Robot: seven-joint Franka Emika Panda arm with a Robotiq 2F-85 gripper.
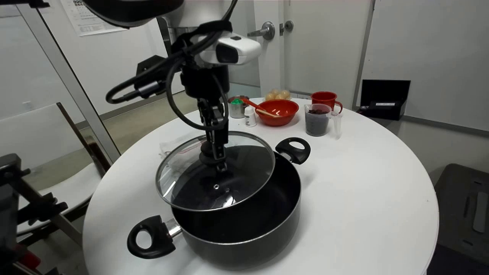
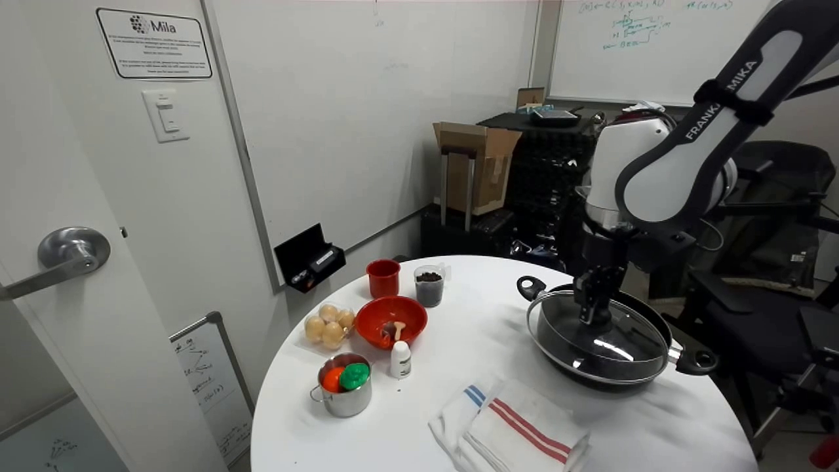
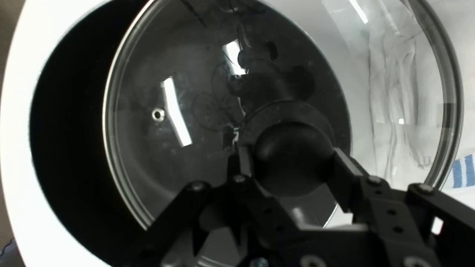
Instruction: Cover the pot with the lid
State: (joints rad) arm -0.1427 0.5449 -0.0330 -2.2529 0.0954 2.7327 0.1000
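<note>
The wide black pot [image 1: 259,250] stands on the white table with its two loop handles out to the sides. It also shows in an exterior view [image 2: 698,362] and in the wrist view [image 3: 66,148]. The clear glass lid [image 1: 244,172] with metal rim is over the pot but off-centre, shifted toward the towels. It shows also in the wrist view [image 3: 159,167], where a dark crescent of pot opening is uncovered at left. My gripper [image 3: 289,157] has its fingers closed on both sides of the black knob [image 3: 293,148]. The lid appears held above the pot, slightly tilted.
Folded towels [image 2: 518,426] lie beside the pot, partly under the lid's overhang. Farther off stand a red bowl [image 1: 277,114], a white bottle [image 1: 250,116], a steel pot [image 2: 347,396], eggs [image 2: 328,324], a red mug [image 2: 383,278] and a measuring cup [image 1: 317,124].
</note>
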